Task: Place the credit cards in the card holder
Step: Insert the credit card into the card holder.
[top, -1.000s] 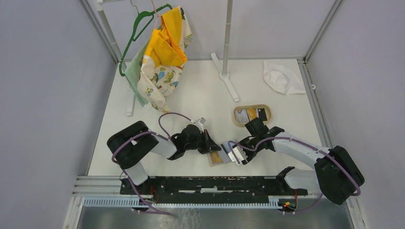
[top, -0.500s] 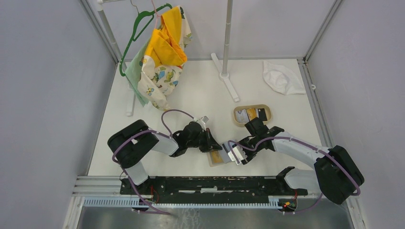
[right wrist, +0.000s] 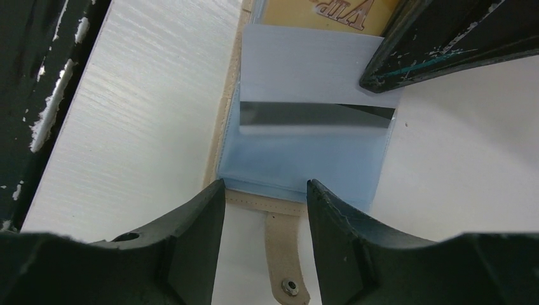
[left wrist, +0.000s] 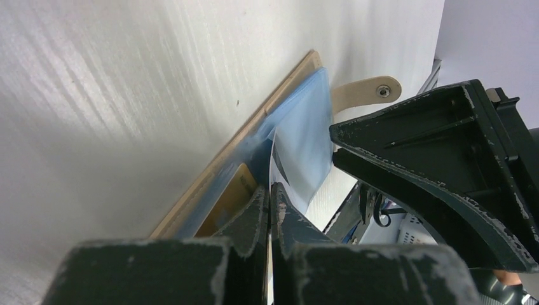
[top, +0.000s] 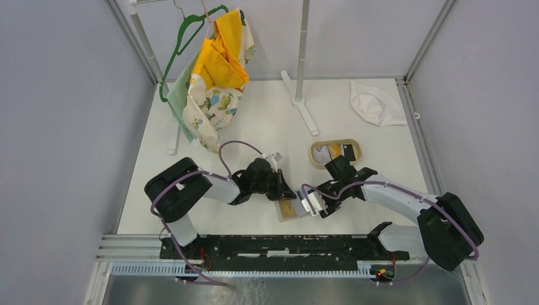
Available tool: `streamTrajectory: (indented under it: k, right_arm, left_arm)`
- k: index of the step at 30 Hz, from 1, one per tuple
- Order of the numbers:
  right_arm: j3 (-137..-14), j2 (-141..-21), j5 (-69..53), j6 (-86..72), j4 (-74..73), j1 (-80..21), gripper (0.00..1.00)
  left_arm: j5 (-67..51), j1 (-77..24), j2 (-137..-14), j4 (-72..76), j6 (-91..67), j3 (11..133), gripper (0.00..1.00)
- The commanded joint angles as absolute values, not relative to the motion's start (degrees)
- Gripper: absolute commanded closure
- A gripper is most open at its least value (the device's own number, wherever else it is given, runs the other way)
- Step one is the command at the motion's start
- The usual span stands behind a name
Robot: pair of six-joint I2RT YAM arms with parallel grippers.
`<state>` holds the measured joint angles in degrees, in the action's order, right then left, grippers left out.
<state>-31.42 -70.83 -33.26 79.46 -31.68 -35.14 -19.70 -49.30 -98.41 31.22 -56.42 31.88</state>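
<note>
The card holder (top: 289, 210) lies open on the desk (top: 254, 127) between the two arms, and everything worth watching sits around it. The left end effector (left wrist: 270, 190) is closed, its tips down at the holder's blue sleeve (right wrist: 299, 63); whether it pinches a leaf of that sleeve or only presses on it I cannot tell. The right end effector (right wrist: 266, 187) hovers at the holder's opposite edge, fingers apart with nothing between them, straddling the snap tab (right wrist: 284, 267). A dark grey card (right wrist: 314, 115) shows as a strip in the sleeve, seemingly only partly tucked into its pocket, and a gold card (left wrist: 229, 194) sits in the holder's other half. More credit cards (top: 332, 152) wait in the oval tray (top: 311, 154) beyond the holder. The risk, as I see it, is that grey card: pushed unevenly, it may jam or buckle the thin sleeve. If the left tips slip, the holder could skate across the smooth desk or flop shut. The two end effectors are also close together over the holder, so a careless move could knock them together.
</note>
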Motion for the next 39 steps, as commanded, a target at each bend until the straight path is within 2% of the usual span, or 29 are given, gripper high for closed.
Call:
streamTrajectory:
  k: [1, 7, 17, 29, 34, 39]
  right_arm:
    - [-34.34, -71.61, -35.69, 73.72, -30.91, -35.58, 0.45]
    - [-35.73, -70.84, -37.03, 65.79, -27.11, -35.35, 0.55]
    - [-33.09, -73.3, -26.46, 56.25, -16.35, -35.4, 0.73]
    - [-33.4, -76.38, -21.38, 54.09, -14.77, -36.0, 0.76]
    - [-34.39, -73.75, -26.21, 54.45, -16.2, -35.88, 0.78]
    - [-31.77, -69.09, -42.86, 59.55, -17.63, -36.47, 0.77]
  left_arm:
    - [-18.9, -49.11, -100.32, 26.59, -50.1, 33.83, 0.98]
    - [-18.64, -48.96, -101.1, 24.87, -49.07, 35.01, 0.97]
    - [-18.59, -48.77, -101.11, 23.42, -48.69, 35.91, 0.95]
    - [-18.84, -48.79, -101.6, 23.38, -48.52, 36.3, 0.83]
    - [-18.86, -48.77, -101.48, 23.38, -48.52, 36.23, 0.81]
    - [-18.81, -48.77, -101.4, 23.21, -48.52, 36.36, 0.79]
